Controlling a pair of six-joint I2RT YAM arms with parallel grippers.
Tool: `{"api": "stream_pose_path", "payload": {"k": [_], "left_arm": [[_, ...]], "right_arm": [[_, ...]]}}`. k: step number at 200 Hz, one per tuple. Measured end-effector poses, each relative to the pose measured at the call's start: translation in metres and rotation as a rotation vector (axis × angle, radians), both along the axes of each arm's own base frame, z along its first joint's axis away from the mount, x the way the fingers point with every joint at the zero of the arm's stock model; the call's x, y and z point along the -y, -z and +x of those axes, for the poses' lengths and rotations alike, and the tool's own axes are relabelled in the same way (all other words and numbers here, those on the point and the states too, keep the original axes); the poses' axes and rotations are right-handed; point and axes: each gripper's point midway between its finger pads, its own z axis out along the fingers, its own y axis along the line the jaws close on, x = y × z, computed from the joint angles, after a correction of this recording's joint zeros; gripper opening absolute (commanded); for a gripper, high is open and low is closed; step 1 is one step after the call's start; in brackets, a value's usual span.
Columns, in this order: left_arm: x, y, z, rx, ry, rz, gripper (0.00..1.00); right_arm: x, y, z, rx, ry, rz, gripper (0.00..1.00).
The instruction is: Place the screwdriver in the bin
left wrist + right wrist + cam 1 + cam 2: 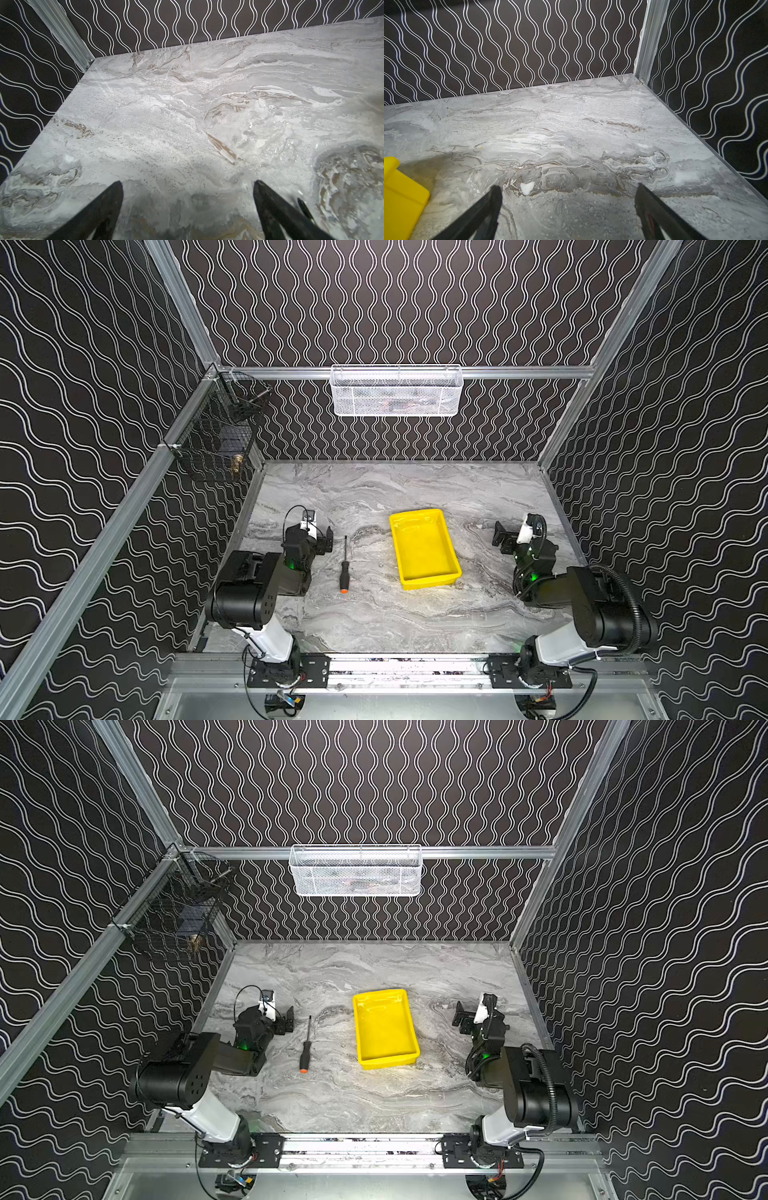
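Left end effector (188, 181) gapes beside screwdriver (344, 568).

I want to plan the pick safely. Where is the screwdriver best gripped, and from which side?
Grip the screwdriver by its black handle, from above, with the jaws across its width. It lies flat on the table, so only its top is free, and the handle is thicker than the thin shaft. The open left gripper stands close beside it.
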Motion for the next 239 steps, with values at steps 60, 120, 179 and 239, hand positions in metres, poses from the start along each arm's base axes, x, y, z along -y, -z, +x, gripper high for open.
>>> {"api": "stream_pose_path", "payload": {"k": [60, 120, 179, 239], "left_arm": [[0.0001, 0.0000, 0.0008, -0.003, 0.000, 0.000, 0.99], [0.0000, 0.0005, 0.0002, -0.004, 0.000, 0.000, 0.99], [0.0000, 0.0017, -0.0007, -0.007, 0.000, 0.000, 0.99], [-0.0052, 0.0020, -0.0050, -0.003, -0.027, 0.009, 0.99]], "right_arm": [[0.0000, 0.0000, 0.0000, 0.000, 0.000, 0.000, 1.00], [0.0000, 0.0001, 0.0000, 0.000, 0.000, 0.000, 0.99], [0.0000, 0.0001, 0.0000, 0.000, 0.000, 0.000, 0.99], [0.0000, 0.0001, 0.0000, 0.000, 0.000, 0.000, 0.99]]}}
